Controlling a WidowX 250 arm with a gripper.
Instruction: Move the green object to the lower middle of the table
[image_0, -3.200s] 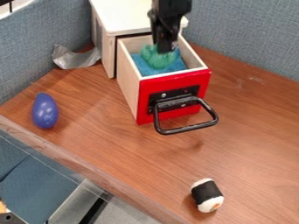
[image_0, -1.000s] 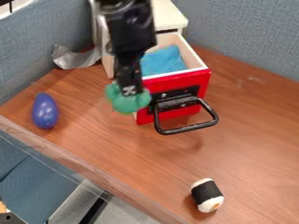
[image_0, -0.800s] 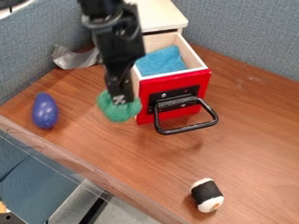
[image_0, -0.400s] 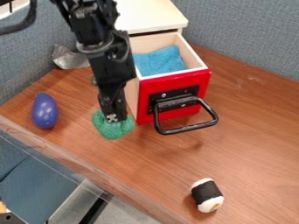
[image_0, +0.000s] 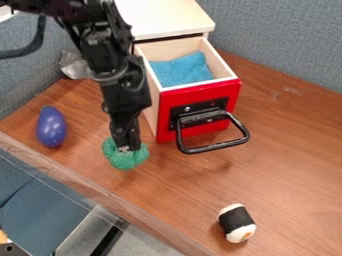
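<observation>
My claw (image_0: 125, 148) points down left of the view's centre, its fingers closed on the green object (image_0: 125, 161) — grip on its upper part, the rest bulging out below and to both sides. Object position: over the left part of the wooden table (image_0: 287, 165), in front and to the left of the pulled-out drawer (image_0: 200, 90), near the table's front edge. Whether its underside touches the wood, I cannot tell.

Surroundings: the drawer has a red front with a black handle (image_0: 214, 148), and a blue cloth (image_0: 180, 72) lies inside it. Behind it, the cabinet (image_0: 163, 17) with a pale top, partly hidden by my arm. Purple egg-shaped item (image_0: 51, 127) on the table, to the left of my claw and apart from it. Crumpled silvery piece (image_0: 73, 65) farther back, by the blue-grey partition (image_0: 280, 45). Black-and-white roll (image_0: 237, 223) at lower right — lying tilted on the wood, well apart from the green object
</observation>
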